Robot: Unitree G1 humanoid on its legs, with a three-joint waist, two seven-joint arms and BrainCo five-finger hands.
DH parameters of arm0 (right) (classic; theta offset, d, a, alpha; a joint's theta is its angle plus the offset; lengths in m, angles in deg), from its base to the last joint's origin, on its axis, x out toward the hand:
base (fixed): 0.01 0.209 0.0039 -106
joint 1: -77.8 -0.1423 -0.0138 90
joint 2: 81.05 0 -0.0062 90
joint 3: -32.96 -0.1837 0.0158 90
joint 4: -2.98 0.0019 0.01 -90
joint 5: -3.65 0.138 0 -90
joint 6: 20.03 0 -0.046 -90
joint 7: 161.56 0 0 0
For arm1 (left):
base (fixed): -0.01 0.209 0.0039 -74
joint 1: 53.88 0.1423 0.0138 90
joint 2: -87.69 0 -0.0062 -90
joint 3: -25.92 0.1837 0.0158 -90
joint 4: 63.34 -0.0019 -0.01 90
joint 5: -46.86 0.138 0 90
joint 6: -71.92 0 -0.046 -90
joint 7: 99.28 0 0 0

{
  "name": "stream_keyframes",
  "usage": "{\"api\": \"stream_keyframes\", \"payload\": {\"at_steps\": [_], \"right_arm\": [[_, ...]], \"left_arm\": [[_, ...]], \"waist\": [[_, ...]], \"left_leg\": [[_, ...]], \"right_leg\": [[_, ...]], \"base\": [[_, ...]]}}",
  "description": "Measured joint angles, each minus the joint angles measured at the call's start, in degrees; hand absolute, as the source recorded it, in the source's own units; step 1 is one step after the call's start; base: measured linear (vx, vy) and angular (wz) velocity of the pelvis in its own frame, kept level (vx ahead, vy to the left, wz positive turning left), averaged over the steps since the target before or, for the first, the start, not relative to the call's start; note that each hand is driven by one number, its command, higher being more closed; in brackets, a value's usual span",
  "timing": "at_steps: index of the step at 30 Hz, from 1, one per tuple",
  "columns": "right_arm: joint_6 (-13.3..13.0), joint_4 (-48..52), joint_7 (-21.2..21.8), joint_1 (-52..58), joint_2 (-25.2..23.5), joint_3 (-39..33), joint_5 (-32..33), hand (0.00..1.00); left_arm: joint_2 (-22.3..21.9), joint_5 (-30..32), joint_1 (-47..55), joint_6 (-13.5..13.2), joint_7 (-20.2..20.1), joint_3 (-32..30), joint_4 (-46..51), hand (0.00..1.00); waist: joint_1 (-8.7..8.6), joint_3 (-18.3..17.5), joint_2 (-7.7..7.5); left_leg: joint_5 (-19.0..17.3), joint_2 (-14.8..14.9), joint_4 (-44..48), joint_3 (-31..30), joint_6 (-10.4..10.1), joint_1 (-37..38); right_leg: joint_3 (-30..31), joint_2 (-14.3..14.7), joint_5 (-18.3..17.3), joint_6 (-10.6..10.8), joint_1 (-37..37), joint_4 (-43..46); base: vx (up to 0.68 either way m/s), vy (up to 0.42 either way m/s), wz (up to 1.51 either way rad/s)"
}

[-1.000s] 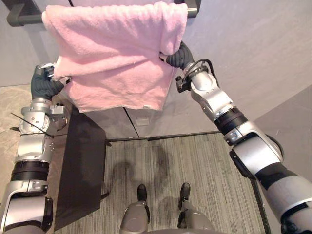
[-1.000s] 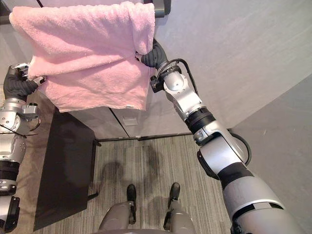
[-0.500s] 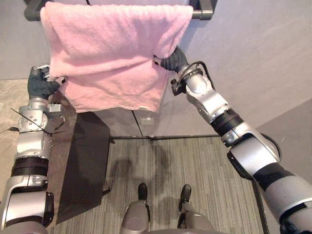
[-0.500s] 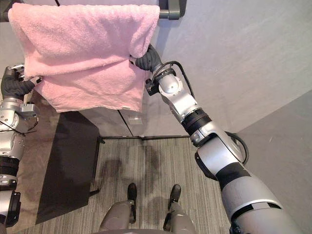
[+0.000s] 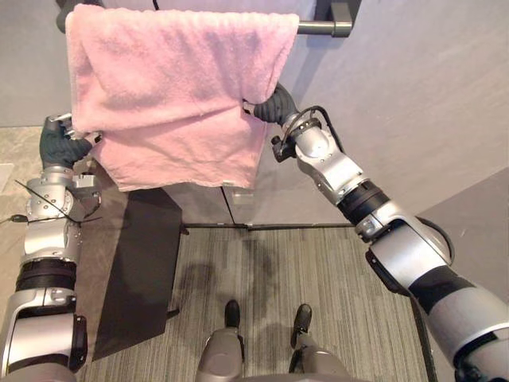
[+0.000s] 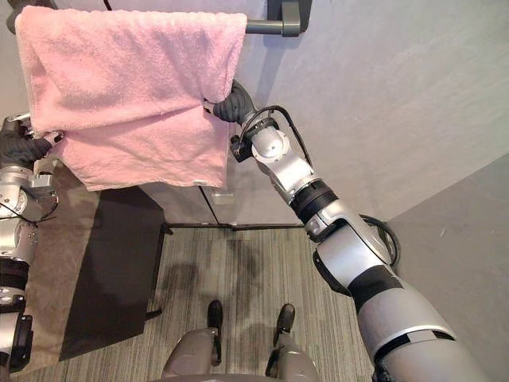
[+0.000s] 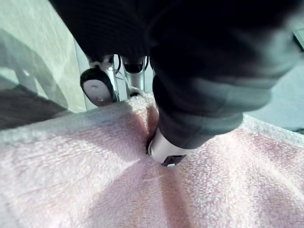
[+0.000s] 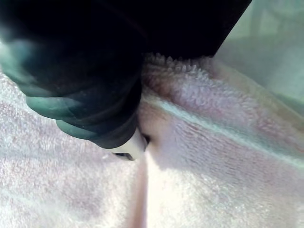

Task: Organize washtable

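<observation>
A pink towel (image 5: 175, 72) hangs folded over a dark rail (image 5: 318, 28) on the grey wall. My left hand (image 5: 62, 145) grips the towel's left edge below the rail. My right hand (image 5: 269, 107) grips its right edge, under the front fold. In the left wrist view my thumb (image 7: 164, 152) presses into the pink cloth (image 7: 71, 175), and in the right wrist view my thumb (image 8: 128, 147) pinches a fold of the cloth (image 8: 213, 156). Both hands are shut on the towel, with their fingers mostly hidden in it.
A washtable with a dark side (image 5: 135, 270) stands at the left under the towel. The grey wall (image 5: 207, 203), with a seam in it, goes on below the rail. Striped carpet (image 5: 318, 302) covers the floor in front, and a plain grey wall (image 5: 413, 95) runs to the right.
The towel has shifted left along the rail, so more of the rail's right end shows. Both hands have moved left with the towel's edges, and the towel lies flatter.
</observation>
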Motion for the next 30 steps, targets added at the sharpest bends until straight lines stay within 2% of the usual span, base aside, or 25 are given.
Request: {"api": "stream_keyframes", "payload": {"at_steps": [2, 3, 9, 13, 30], "right_arm": [[0.0, -0.2, 0.0, 0.0, 0.0, 0.0, 0.0, 1.00], [0.0, -0.6, 0.0, 0.0, -0.1, -0.1, 0.0, 0.00], [0.8, -3.6, -0.4, 0.0, 0.4, -3.4, 0.0, 0.00], [1.6, -3.6, -0.4, 0.5, 1.9, -3.4, 0.1, 0.00], [3.3, -4.1, 1.4, 3.8, 2.2, -3.4, 0.6, 0.00]], "left_arm": [[0.0, 0.0, 0.3, 0.0, -0.1, 0.0, 0.0, 1.00], [0.0, 0.0, 0.3, 0.0, -0.1, 0.0, 0.0, 0.00], [0.0, 0.0, 0.7, 0.2, 0.1, -0.4, -0.9, 0.00], [0.0, 0.0, 1.3, 0.4, 0.2, -0.7, -2.1, 0.00], [0.8, 0.0, 1.4, 1.5, 0.1, -2.7, -2.4, 0.00]], "waist": [[-0.02, 0.0, 0.00], [-0.04, 0.0, -0.01], [-0.03, 0.0, -0.01], [0.03, 0.0, -0.01], [0.09, -0.2, -0.16]], "left_leg": [[0.8, -0.1, -1.4, -0.1, -0.1, 0.6], [1.0, -0.1, -1.6, -0.2, -0.2, 0.6], [2.3, -0.1, -3.4, -0.4, -0.4, 1.5], [2.3, 0.0, -3.5, -0.4, -0.4, 2.3], [3.1, -0.1, -4.8, -0.5, -0.8, 4.6]], "right_leg": [[-0.1, 0.0, 0.0, 0.0, 0.0, 0.0], [-0.3, 0.1, 0.0, 0.0, 0.0, 0.0], [-0.4, 0.2, 0.0, -0.1, 0.3, 0.0], [-0.4, 0.3, -0.1, -0.1, 1.0, 0.0], [-0.5, 0.3, -0.1, -0.1, 2.7, 0.0]], "base": [[0.00, 0.008, 0.05], [0.00, 0.006, 0.05], [0.00, 0.001, 0.01], [0.00, 0.000, 0.00], [0.00, 0.000, 0.00]]}}
